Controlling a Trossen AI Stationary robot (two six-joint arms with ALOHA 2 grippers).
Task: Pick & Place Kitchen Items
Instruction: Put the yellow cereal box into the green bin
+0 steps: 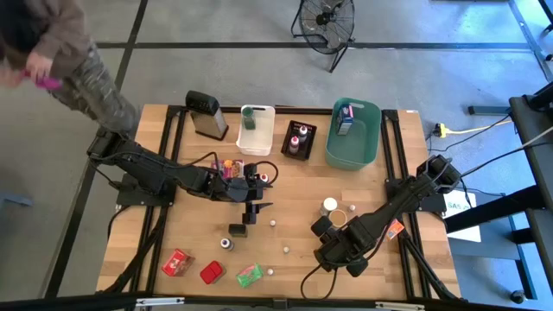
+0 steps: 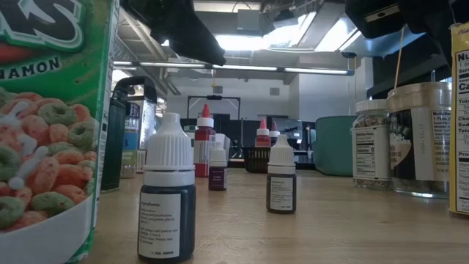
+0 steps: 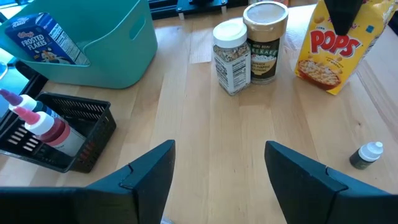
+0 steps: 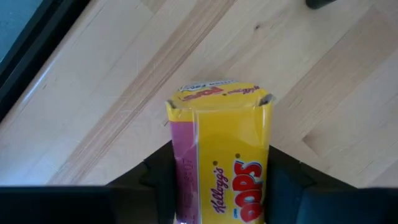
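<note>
The yellow Pops packet [image 4: 219, 155] sits upright between the right hand's [image 4: 221, 186] fingers, which press both its sides; the bench [image 4: 348, 112] shows beyond. Picking looks like the step in hand. Next, I judge, comes a lift and carry toward the teal bin [image 1: 354, 138]. The left hand [image 3: 217, 177] hovers wide, empty, well apart from the jars [image 3: 249, 46].

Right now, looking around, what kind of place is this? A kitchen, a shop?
Most likely a robotics lab or workshop, not a kitchen. The wooden table stands on a bare concrete floor with taped lines, a floor fan nearby, and the low view shows exposed ceiling ducts with strip lights. The groceries seem to be props.
</note>
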